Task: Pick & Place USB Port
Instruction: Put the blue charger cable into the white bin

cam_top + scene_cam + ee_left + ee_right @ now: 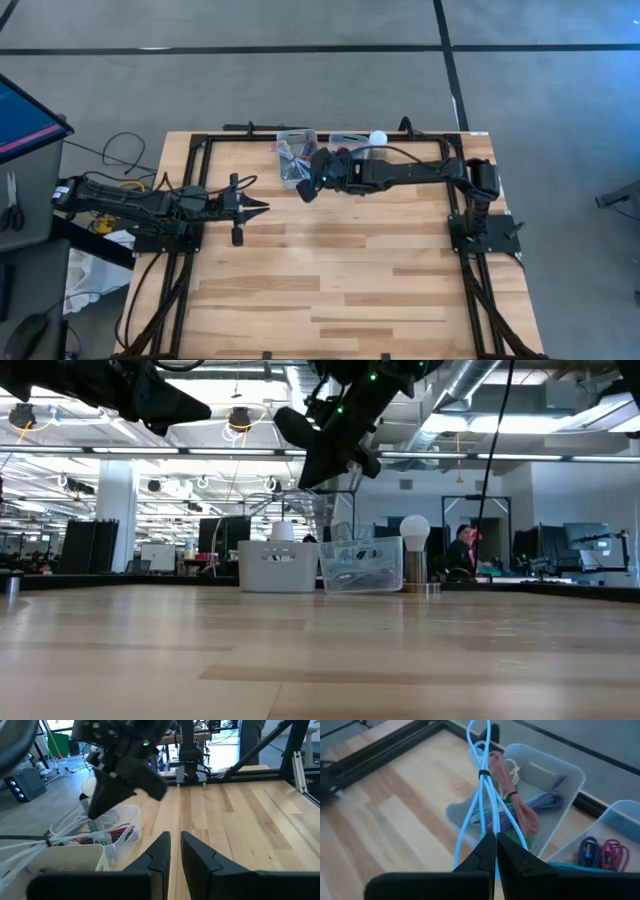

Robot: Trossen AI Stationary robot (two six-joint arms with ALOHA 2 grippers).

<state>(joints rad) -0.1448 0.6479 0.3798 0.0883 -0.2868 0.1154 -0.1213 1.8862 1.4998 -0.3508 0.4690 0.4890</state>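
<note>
A bundled light-blue cable (482,785), bound by a black tie (482,772), sticks out ahead of my right gripper (495,840), which is shut on it. That gripper (305,190) hovers above the table beside a clear bin (545,795) at the far edge. The bin holds orange, purple and green cables. In the left wrist view the bundle (65,834) trails away from the gripper over the bins. My left gripper (262,208) waits at the table's left, raised, slightly open with nothing in it. My right gripper pinches the light-blue cable bundle at its near end (487,827) between its two fingertips. The fingers slant down toward the table's far left and lie along the bundle. The bundle reaches forward past the fingertips over the clear bin. I cannot tell whether it touches the bin.
A second clear bin (605,850) with blue and pink cables stands right of the first. A white bulb (377,138) sits at the far edge, and a white basket (278,565) shows in the low view. Bare wood (340,280) fills the middle and near side.
</note>
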